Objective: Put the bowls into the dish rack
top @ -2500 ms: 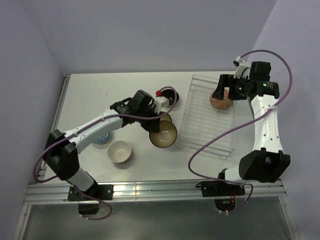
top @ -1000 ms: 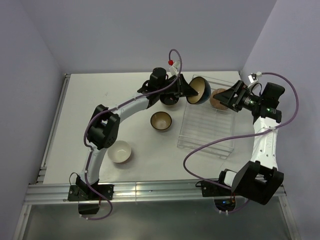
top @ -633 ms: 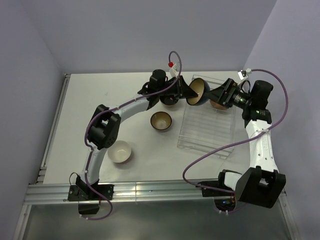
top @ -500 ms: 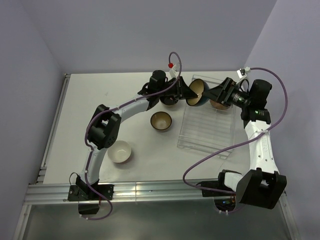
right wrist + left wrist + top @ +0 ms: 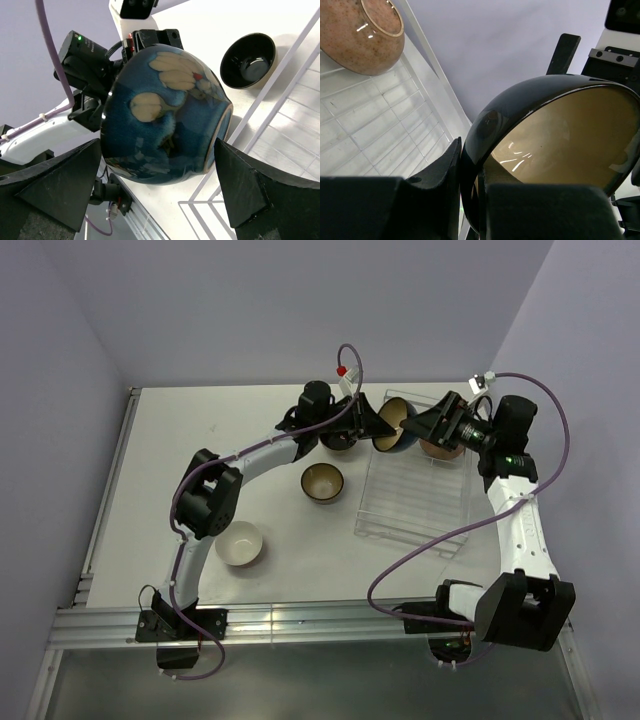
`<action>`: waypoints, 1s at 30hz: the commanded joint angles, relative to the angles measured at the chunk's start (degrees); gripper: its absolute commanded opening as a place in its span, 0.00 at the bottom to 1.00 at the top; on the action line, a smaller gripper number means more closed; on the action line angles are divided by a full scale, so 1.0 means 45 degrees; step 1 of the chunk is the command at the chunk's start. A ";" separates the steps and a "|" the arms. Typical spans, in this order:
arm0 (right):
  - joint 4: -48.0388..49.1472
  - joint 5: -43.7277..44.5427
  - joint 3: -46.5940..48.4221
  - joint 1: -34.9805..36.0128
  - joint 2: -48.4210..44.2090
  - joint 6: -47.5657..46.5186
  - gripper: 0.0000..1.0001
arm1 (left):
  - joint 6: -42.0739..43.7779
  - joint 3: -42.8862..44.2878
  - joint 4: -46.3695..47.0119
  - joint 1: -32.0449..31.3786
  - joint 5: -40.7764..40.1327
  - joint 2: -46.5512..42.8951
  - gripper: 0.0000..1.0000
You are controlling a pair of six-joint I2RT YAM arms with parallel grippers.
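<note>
Left end effector (image 5: 470,197) clamps the rim of the blue bowl (image 5: 165,115); right end effector (image 5: 159,150) gapes wide around it, contact unclear.

Holding a dark blue bowl (image 5: 394,427) tipped on edge in the left gripper (image 5: 374,425), above the far left corner of the dish rack (image 5: 415,502). Flanked closely on its right by the right gripper (image 5: 426,426). Inside the rack, behind that gripper, a speckled brown bowl (image 5: 442,449). Resting on the tabletop (image 5: 230,430): a black bowl (image 5: 340,442) partly under the left arm, a tan bowl (image 5: 323,483), a cream-white bowl (image 5: 240,543).
</note>
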 commanded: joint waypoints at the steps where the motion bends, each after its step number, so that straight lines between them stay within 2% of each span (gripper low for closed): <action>1: 0.0557 0.0165 0.0419 0.0193 -0.0159 0.0236 1.00 | -0.0425 0.0174 0.1511 -0.0039 0.0238 -0.0485 0.00; 8: 0.0401 0.0653 0.0438 0.0447 -0.0237 0.0080 1.00 | -0.0405 0.0232 0.1412 -0.0059 0.0101 -0.0446 0.00; 14: 0.0205 0.1064 0.0536 0.0525 -0.0120 -0.0076 0.89 | -0.0112 0.0291 0.1139 -0.0176 0.0062 -0.0465 0.00; 17: 0.0088 0.1317 0.0536 0.0545 -0.0061 -0.0115 0.80 | -0.0014 0.0369 0.0885 -0.0195 -0.0094 -0.0446 0.00; 20: -0.0088 0.1338 0.0614 0.0545 0.0056 -0.0193 0.68 | 0.0083 0.0408 0.0787 -0.0215 -0.0133 -0.0446 0.00; 21: -0.0108 0.1280 0.0634 0.0545 0.0134 -0.0213 0.60 | 0.0161 0.0428 0.0710 -0.0215 -0.0153 -0.0426 0.00; 22: -0.0127 0.1298 0.0614 0.0564 0.0134 -0.0194 0.56 | 0.0161 0.0428 0.0670 -0.0215 -0.0191 -0.0465 0.00; 23: -0.0089 0.1241 0.0614 0.0565 0.0154 -0.0194 0.47 | 0.0161 0.0408 0.0689 -0.0215 -0.0192 -0.0465 0.00; 25: -0.0049 0.1220 0.0595 0.0565 0.0154 -0.0174 0.36 | 0.0162 0.0389 0.0650 -0.0215 -0.0173 -0.0465 0.01; 26: -0.0011 0.1162 0.0595 0.0565 0.0154 -0.0135 0.22 | 0.0123 0.0389 0.0747 -0.0215 -0.0134 -0.0465 0.01; 29: -0.0010 0.1103 0.0653 0.0565 0.0232 -0.0076 0.02 | -0.0033 0.0369 0.0865 -0.0215 -0.0095 -0.0426 0.00; 30: -0.0010 0.1065 0.0653 0.0565 0.0251 -0.0096 0.00 | -0.0053 0.0388 0.0827 -0.0215 -0.0094 -0.0426 0.00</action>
